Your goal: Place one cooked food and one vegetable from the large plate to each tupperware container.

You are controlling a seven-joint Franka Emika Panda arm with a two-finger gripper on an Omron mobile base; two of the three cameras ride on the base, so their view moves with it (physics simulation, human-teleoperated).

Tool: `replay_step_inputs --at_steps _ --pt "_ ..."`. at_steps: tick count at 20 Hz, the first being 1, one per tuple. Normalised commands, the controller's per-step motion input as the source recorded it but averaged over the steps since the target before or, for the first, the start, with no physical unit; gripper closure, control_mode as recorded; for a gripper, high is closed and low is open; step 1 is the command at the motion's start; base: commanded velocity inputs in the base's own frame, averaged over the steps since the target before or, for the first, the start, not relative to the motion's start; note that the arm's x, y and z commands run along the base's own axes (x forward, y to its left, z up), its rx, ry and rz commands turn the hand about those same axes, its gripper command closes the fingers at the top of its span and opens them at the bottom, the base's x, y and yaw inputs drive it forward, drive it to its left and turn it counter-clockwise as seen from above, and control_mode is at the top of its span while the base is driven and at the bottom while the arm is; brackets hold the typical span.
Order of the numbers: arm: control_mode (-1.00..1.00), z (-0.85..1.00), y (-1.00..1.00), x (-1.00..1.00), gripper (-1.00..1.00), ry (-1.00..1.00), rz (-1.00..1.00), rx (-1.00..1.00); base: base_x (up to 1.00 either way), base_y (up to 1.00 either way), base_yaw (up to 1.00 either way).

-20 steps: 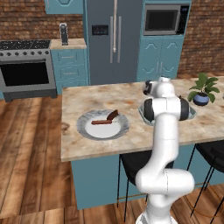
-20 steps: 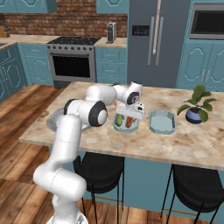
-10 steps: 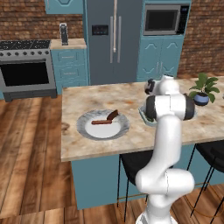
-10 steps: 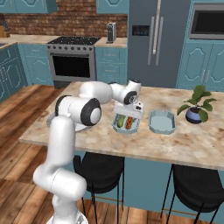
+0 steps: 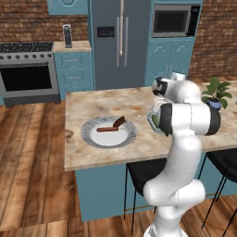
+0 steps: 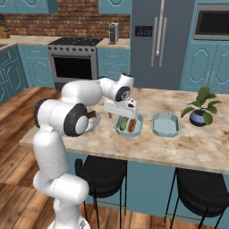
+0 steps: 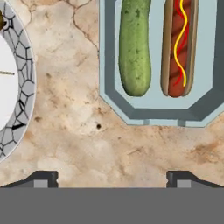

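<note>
In the hand view my gripper (image 7: 113, 179) is open over bare counter, with nothing between its fingertips (image 7: 42, 178). Just beyond them lies one tupperware container (image 7: 131, 114) holding a green cucumber (image 7: 134, 43) and a hot dog (image 7: 178, 43) side by side. The large plate (image 7: 22, 87) shows its grey rim at the left. In the right base view my gripper (image 6: 121, 114) hangs over bare counter beside the filled container (image 6: 139, 127), and a second, empty container (image 6: 165, 132) sits to its right. The large plate (image 5: 92, 139) carries a reddish sausage (image 5: 109, 129) and a dark brown piece (image 5: 119, 121).
A potted plant (image 6: 199, 117) stands on the counter right of the empty container. Black stools (image 6: 103, 172) sit under the counter's near edge. A stove (image 6: 74, 67) and a fridge (image 6: 159, 40) stand far behind the island.
The jaws are open wide over bare counter. The hand has drawn back slightly toward the plate side, and the elbow has swung.
</note>
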Motion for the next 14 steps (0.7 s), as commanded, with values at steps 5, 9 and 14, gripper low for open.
replay_step_inputs --at_steps 5,9,14 --pt "-1.0 0.26 1.0 -0.41 -1.0 -0.01 0.16 0.0 0.0 0.0 0.0" --pt "-1.0 0.27 1.0 -0.11 -1.0 -0.03 0.04 -0.07 0.0 0.0 0.0" --pt "-1.0 0.02 1.0 -0.01 -1.0 0.0 -0.29 0.0 0.0 0.0 0.0"
